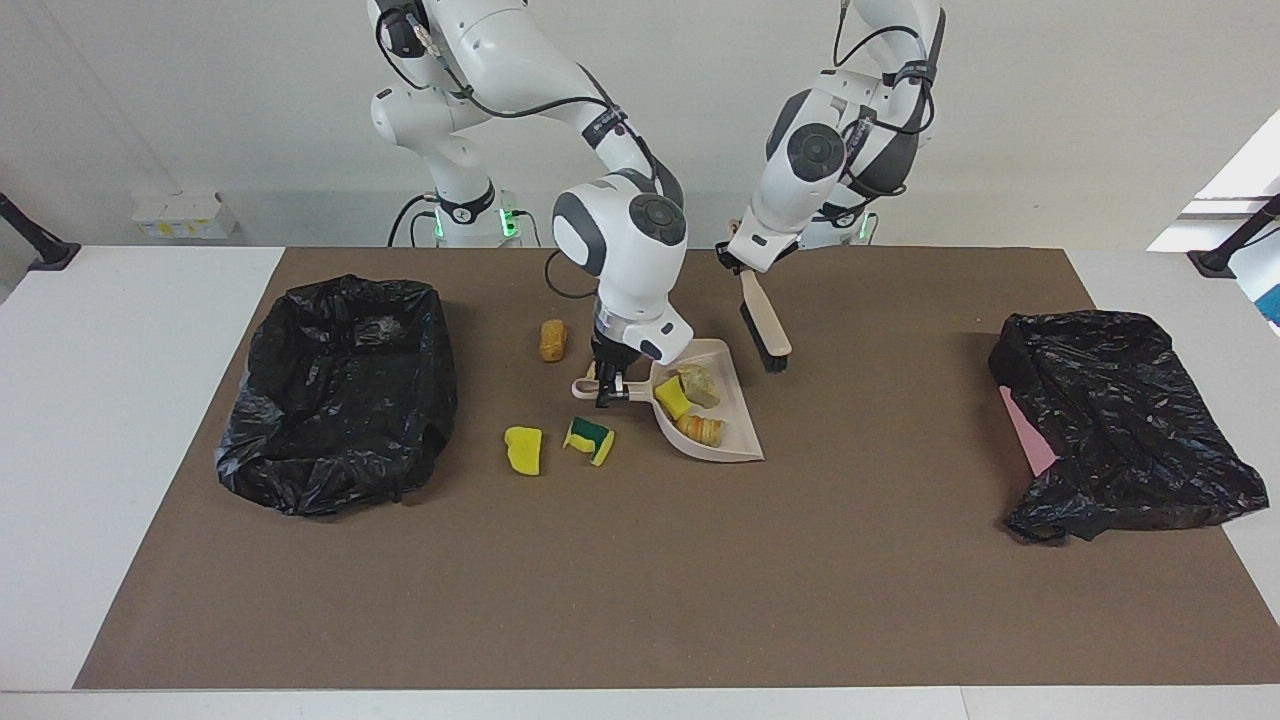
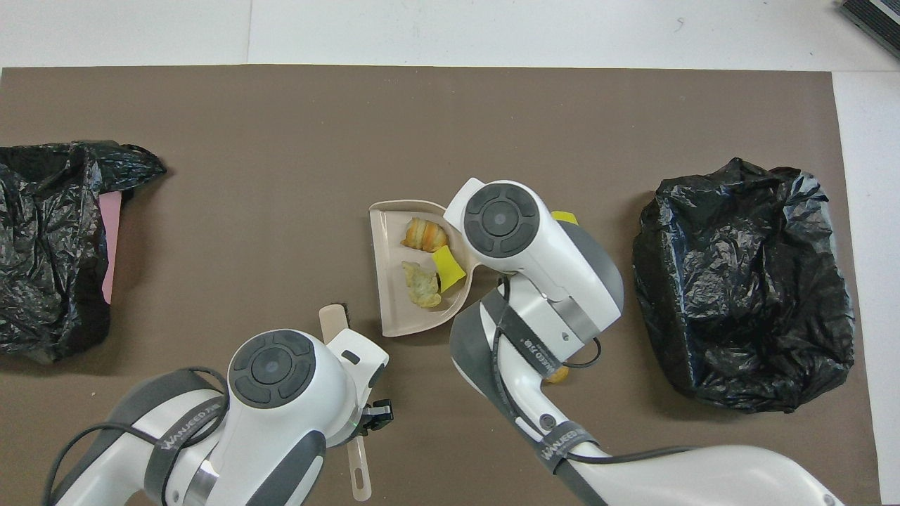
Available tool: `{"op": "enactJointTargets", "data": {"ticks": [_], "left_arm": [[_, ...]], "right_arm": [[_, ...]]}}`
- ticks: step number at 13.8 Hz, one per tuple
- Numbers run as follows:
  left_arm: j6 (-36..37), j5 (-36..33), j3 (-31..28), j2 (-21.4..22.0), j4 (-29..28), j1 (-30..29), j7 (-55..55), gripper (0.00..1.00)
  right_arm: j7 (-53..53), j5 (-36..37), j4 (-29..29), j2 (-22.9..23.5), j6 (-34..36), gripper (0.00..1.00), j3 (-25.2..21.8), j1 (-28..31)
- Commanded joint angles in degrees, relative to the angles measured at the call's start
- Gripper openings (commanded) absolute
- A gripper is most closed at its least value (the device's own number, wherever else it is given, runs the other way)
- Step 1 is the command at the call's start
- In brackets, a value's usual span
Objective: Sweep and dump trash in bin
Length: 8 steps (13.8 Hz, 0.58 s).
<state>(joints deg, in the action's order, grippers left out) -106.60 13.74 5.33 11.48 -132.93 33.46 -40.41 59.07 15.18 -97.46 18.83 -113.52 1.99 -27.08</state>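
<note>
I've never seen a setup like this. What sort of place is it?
Most likely a robotics lab's test bench, not a home: two white robot arms stand at a plain table covered by a brown mat, practising cleanup with a dustpan, a brush and a bag-lined bin against bare white walls.

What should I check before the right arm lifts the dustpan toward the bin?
1. Right hand at the dustpan handle: ok; grip closure: cannot tell.
2. Three scraps inside the pan: ok.
3. All trash collected: not ok; yellow sponge bit, yellow-green sponge and brown lump are on the mat.
4. Brush, under the left hand, apart from the pan: ok.
5. Bin open: ok.
</note>
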Motion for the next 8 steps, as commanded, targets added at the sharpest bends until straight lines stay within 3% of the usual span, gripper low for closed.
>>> {"op": "enactJointTargets", "data": {"ticks": [1, 8], "left_arm": [[-1.33, -1.35, -0.67, 0.66, -1.80, 3.97, -1.68, 0.00], [-9.59, 2.68, -0.50, -4.01, -4.87, 9.25, -1.68, 0.00]], "right_arm": [[4.02, 0.11, -1.94, -6.16, 2.94, 0.00, 0.64, 4.47], [17.21, -0.68, -2.12, -15.13, 6.90, 0.00, 0.56, 19.14]]}}
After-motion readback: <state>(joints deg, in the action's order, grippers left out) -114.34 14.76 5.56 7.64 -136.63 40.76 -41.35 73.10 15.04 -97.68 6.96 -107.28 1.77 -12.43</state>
